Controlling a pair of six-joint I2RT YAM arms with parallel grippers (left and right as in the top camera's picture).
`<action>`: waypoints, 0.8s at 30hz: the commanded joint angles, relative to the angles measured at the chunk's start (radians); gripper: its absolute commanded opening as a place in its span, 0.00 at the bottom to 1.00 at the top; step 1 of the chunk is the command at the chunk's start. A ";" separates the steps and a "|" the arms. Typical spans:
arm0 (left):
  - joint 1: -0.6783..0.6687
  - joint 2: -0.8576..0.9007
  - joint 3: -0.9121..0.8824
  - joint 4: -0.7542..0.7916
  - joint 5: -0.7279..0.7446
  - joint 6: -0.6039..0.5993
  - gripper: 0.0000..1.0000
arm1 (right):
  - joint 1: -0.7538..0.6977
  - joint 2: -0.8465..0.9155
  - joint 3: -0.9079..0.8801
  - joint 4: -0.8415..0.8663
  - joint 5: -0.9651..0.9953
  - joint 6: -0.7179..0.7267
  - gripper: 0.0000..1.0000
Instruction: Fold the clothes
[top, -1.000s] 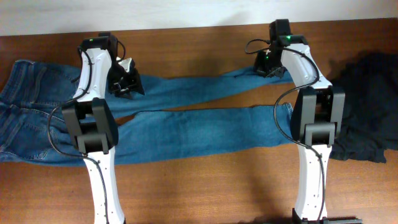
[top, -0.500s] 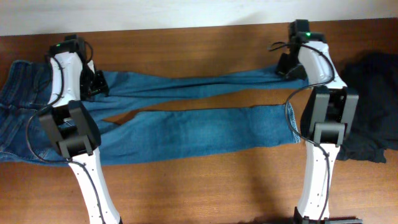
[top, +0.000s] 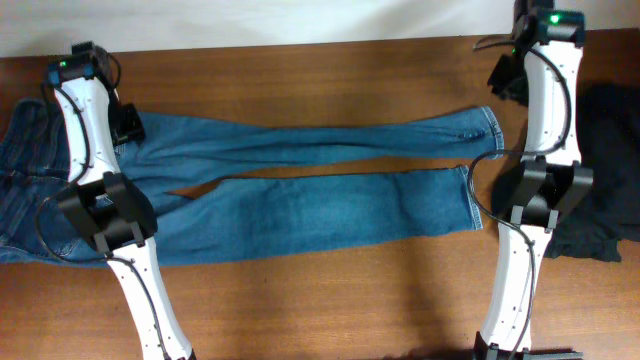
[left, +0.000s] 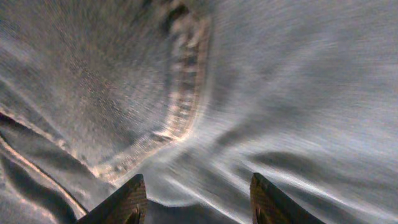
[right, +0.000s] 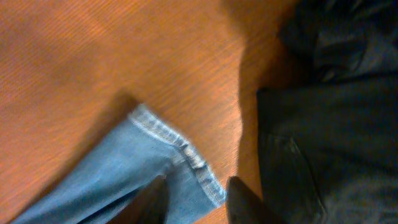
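Here, the jeans (top: 300, 190) lie flat along the worktop (top: 330, 70), waistband at its left edge, hems rightward. The black garment (top: 600, 170) is heaped at the right edge, beside my right arm (top: 545, 130). Since a second ago both arms have swung outward and the upper leg is drawn straighter. My left gripper (left: 196, 186) hangs, jaws apart, over denim; my right gripper (right: 196, 190), jaws apart, is above the far hem. Brown wood; pale wall (top: 300, 20) behind.

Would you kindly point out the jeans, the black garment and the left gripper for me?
jeans (top: 300, 205), overhead view, middle of the lower leg.
black garment (top: 612, 170), overhead view, its middle folds.
left gripper (left: 196, 193), left wrist view, midway between its fingertips.
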 joint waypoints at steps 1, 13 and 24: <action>-0.031 0.000 0.066 -0.050 0.085 -0.004 0.54 | 0.014 -0.012 0.147 -0.103 -0.267 -0.134 0.39; -0.184 0.000 0.073 -0.133 0.350 0.121 0.12 | 0.261 -0.021 0.016 -0.102 -0.478 -0.238 0.31; -0.399 -0.002 0.073 -0.133 0.375 0.156 0.12 | 0.491 -0.022 -0.174 -0.102 -0.357 -0.205 0.18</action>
